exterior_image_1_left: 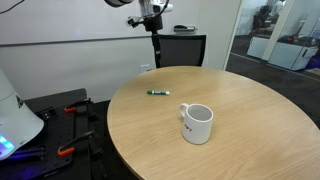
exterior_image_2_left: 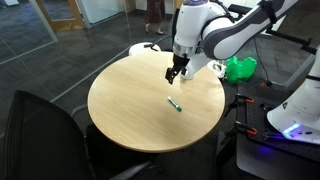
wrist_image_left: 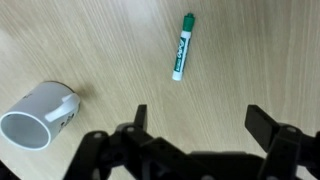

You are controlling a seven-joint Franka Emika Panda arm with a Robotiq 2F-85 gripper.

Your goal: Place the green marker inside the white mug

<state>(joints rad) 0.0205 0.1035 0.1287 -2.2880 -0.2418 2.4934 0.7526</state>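
The claw [wrist_image_left: 202,125] is released. In the wrist view its two fingers [wrist_image_left: 140,118] stand wide apart with nothing between them. The marker [wrist_image_left: 182,47] lies flat on the table [wrist_image_left: 250,60], well apart from the mug [wrist_image_left: 36,115], up and to the right of it in this view. The mug stands upright, mouth open.

From the claw the marker lies ahead and slightly toward the mug's side of the midline. Its long axis runs almost straight away from the claw, leaning a little, with the green cap at the far end and the pale end nearer. The fingers therefore already span across its thin width, so little wrist turn seems needed.

An exterior view shows the claw [exterior_image_2_left: 175,72] hanging above the table, short of the marker [exterior_image_2_left: 174,103]. The coming move is likely forward and down.
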